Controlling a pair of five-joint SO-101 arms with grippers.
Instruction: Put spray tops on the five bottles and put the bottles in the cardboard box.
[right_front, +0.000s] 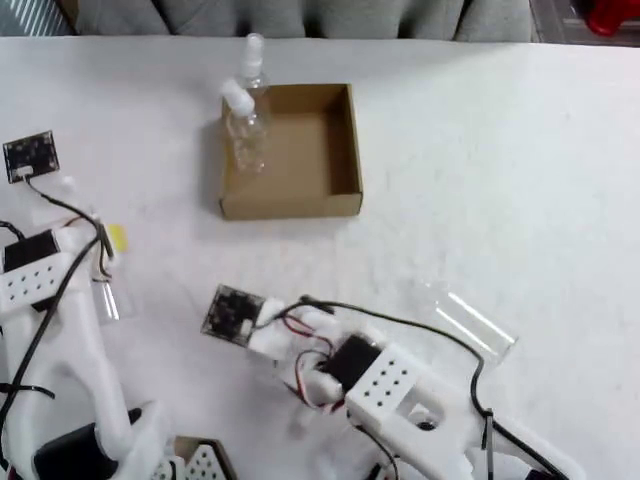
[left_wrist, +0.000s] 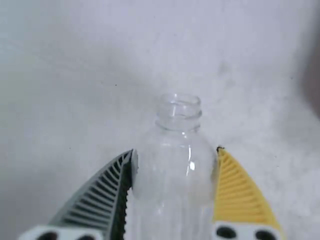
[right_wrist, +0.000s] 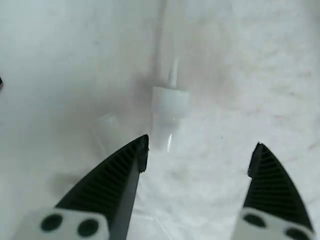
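**Picking up the spray top for the held bottle**

The left gripper (left_wrist: 175, 152) is clamped on an open-necked bottle (left_wrist: 175, 172) near the left edge of the tabletop (right_front: 520, 150). Its grey and yellow fingers press on the bottle's shoulder from both sides. The right gripper (right_wrist: 201, 145) hangs over the near middle of the tabletop with its fingers wide apart. A spray top (right_wrist: 170, 107) lies flat on the tabletop just beyond them, its thin tube pointing away.

The step in hand looks like fetching that top. The fingers should come down on either side of the white collar, not the tube, which would likely bend or slip. A grip across the collar would let the tube hang straight for threading into the neck. The left gripper would do best to keep the bottle upright and steady, with its mouth clear.

The cardboard box (right_front: 290, 205) sits toward the far edge, with two capped bottles (right_front: 247, 125) at its far left corner, seemingly inside. A spare bottle (right_front: 470, 322) lies toward the near right.
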